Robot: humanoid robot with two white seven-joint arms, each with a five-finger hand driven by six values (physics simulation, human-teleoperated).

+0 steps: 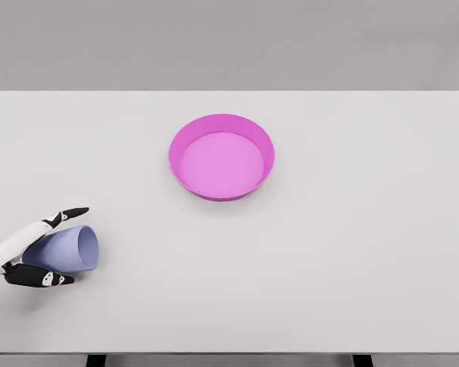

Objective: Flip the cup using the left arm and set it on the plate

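A pale lavender cup (67, 250) lies on its side at the table's front left, its open mouth facing right. My left hand (57, 248) comes in from the left edge and closes around the cup: one white finger with a black tip runs over its top, and black fingertips (46, 278) press below it. The cup's base is hidden behind the hand. A magenta plate (185, 134) with a raised rim sits at the middle of the table, well to the right of and beyond the cup. Nothing lies in it.
The white table (352, 260) spans the view, with its front edge near the bottom of the picture and a grey wall behind it.
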